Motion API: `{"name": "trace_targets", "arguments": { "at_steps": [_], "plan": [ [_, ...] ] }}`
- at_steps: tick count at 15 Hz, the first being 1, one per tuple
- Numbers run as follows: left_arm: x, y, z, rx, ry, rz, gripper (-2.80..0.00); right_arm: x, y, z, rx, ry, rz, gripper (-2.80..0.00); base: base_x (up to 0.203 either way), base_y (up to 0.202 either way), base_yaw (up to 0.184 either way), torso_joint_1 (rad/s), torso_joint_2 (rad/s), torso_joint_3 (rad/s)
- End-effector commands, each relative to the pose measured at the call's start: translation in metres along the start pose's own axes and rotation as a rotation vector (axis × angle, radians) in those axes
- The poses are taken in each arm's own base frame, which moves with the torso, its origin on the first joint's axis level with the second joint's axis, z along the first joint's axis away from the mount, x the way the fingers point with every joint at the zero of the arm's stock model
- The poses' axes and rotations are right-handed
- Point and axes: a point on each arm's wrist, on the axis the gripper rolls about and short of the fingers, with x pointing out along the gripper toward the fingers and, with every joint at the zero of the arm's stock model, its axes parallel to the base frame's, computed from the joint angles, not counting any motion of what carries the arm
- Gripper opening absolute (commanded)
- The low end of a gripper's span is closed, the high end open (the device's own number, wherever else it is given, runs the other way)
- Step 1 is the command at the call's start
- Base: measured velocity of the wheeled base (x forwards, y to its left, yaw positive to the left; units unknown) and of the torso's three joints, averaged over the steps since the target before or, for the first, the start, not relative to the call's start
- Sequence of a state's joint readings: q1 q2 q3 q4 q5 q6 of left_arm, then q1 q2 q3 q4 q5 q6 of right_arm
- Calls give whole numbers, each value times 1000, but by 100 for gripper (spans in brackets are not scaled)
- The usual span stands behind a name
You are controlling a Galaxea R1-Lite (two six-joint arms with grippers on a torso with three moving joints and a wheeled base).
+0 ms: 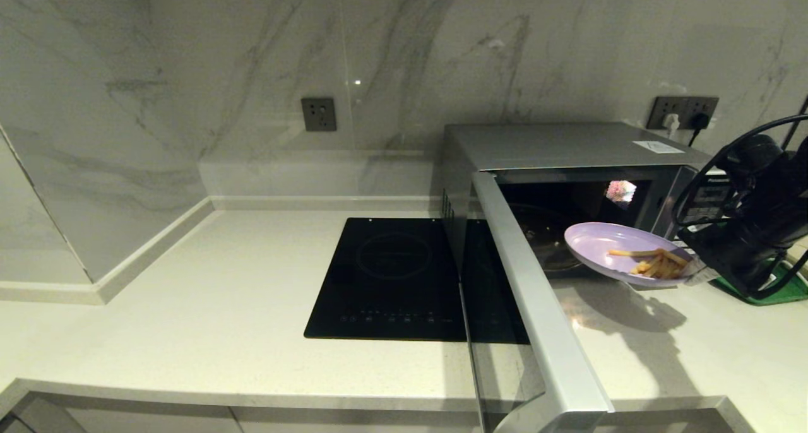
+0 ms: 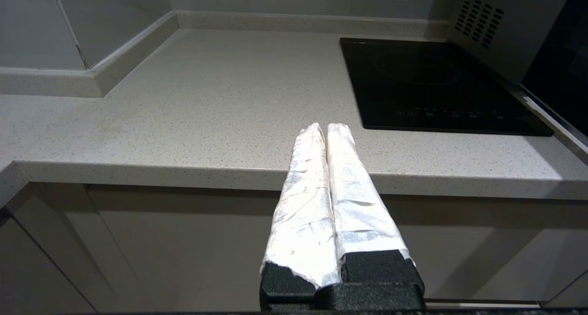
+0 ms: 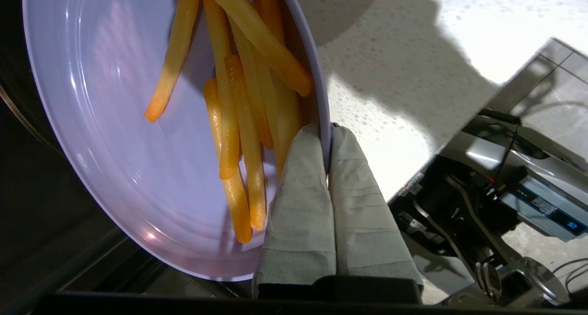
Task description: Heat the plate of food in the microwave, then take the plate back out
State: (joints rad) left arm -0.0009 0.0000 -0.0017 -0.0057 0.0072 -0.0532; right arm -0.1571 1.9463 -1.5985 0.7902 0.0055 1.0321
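The silver microwave (image 1: 555, 144) stands at the back right of the counter with its door (image 1: 536, 307) swung wide open toward me. The lavender plate of food (image 1: 600, 243) hangs in the air just in front of the dark cavity, tilted, with several orange fries piled near its right rim. My right gripper (image 3: 327, 133) is shut on that rim of the plate of food (image 3: 115, 136), one finger inside the plate and one outside. My left gripper (image 2: 325, 127) is shut and empty, parked low in front of the counter's front edge, left of the microwave.
A black induction cooktop (image 1: 391, 275) lies flush in the counter left of the microwave, partly behind the open door. A green tray (image 1: 783, 291) sits at the far right under my right arm. Wall sockets (image 1: 685, 112) with plugs are behind the microwave.
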Motion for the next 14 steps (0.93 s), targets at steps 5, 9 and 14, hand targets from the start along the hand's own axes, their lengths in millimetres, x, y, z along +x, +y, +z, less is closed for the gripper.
{"name": "trace_targets", "arguments": {
  "at_steps": [5, 9, 14],
  "plan": [
    [0, 0, 0, 0, 0, 1, -280, -40, -26, -7, 27, -33, 36, -280, 0, 0, 0, 0, 0, 0],
    [0, 0, 0, 0, 0, 1, -280, -56, -60, -3, 88, -61, 11, -280, 0, 0, 0, 0, 0, 0],
    [0, 0, 0, 0, 0, 3, -280, -61, -99, 17, 164, -97, -48, -280, 0, 0, 0, 0, 0, 0]
  ]
}}
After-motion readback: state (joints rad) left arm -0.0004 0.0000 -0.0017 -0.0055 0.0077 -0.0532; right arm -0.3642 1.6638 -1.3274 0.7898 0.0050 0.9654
